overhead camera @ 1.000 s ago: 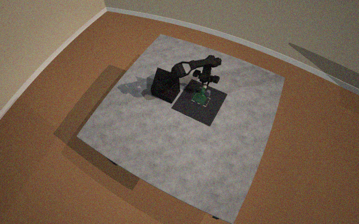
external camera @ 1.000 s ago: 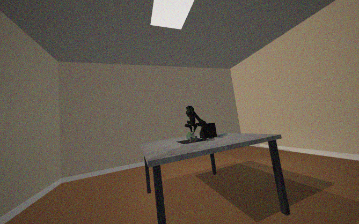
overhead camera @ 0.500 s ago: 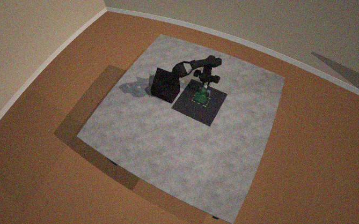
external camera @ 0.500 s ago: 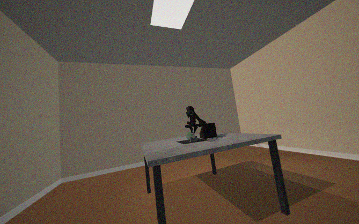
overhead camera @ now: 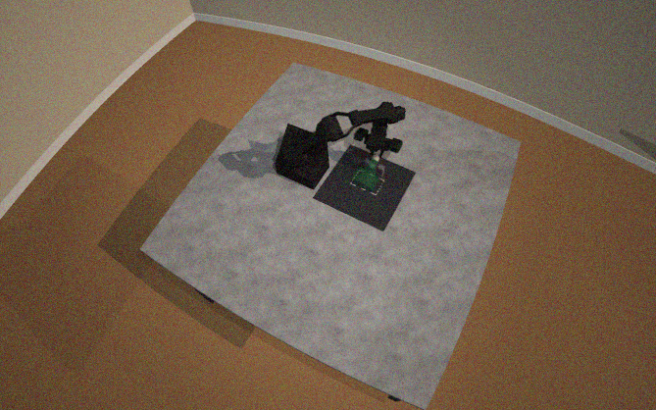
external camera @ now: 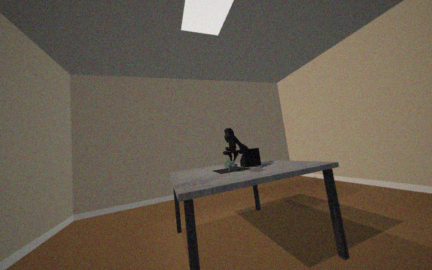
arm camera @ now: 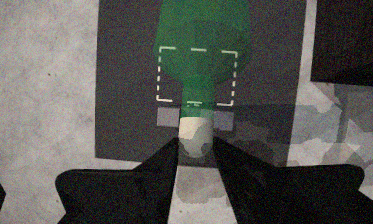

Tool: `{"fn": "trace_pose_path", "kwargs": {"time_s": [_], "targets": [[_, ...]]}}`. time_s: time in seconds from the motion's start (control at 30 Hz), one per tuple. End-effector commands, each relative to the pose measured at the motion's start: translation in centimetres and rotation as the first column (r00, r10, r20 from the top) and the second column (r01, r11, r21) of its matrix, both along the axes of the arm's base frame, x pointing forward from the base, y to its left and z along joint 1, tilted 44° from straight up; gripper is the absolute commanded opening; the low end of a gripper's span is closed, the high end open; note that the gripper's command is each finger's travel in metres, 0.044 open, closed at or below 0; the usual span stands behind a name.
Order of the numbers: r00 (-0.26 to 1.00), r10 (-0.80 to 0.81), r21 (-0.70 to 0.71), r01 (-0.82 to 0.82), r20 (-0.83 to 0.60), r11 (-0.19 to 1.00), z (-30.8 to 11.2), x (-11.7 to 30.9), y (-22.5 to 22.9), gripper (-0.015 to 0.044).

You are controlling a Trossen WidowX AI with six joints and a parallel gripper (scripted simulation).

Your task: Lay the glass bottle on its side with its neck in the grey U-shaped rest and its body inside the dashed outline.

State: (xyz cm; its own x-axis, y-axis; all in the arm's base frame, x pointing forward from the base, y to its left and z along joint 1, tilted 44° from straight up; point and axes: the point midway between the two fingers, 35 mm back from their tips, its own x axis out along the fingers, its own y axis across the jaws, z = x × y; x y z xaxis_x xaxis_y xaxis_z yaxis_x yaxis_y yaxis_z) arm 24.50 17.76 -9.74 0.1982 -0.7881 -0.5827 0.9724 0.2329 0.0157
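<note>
Item: end effector (overhead camera: 377, 156) (external camera: 232, 160) (arm camera: 195, 142), black, two-fingered, pointing down over the bench (overhead camera: 320, 280) (external camera: 244, 179) (arm camera: 37, 75); clamped on the pale neck end of the glass bottle.

Item: glass bottle (overhead camera: 368, 178) (external camera: 228, 163) (arm camera: 202, 50), one, green and translucent with a pale end. Neck between the fingers; body extending out ahead of the end effector, its far end cut off by the wrist view's edge.

Item: grey U-shaped rest (arm camera: 168, 116), just ahead of the fingertips in the wrist view — an upright showing on either side of the neck. Contact between neck and rest: cannot be told.

Item: dashed outline (overhead camera: 376, 193) (arm camera: 158, 75), white, ahead of the end effector beyond the rest. In the wrist view the body overlaps it and reaches past its far line; whether the glass touches down there cannot be told.

Item: dark mat (overhead camera: 380, 214) (external camera: 221, 171) (arm camera: 122, 100), below and ahead of the end effector, bearing the outline.

Item: black block (overhead camera: 302, 155) (external camera: 251, 157) (arm camera: 352, 40) — at the arm's base, off to one side of the end effector, apart from the bottle.
</note>
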Motion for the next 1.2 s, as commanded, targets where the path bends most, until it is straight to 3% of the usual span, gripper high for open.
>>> {"fn": "trace_pose_path", "kwargs": {"time_s": [0.0,1.17], "targets": [[1.0,0.0,-0.002,0.0,-0.002,1.0,-0.6,0.0,-0.1,0.0125],[1.0,-0.007,0.017,0.007,0.012,1.0,-2.7,0.1,-0.5,0.0125]]}}
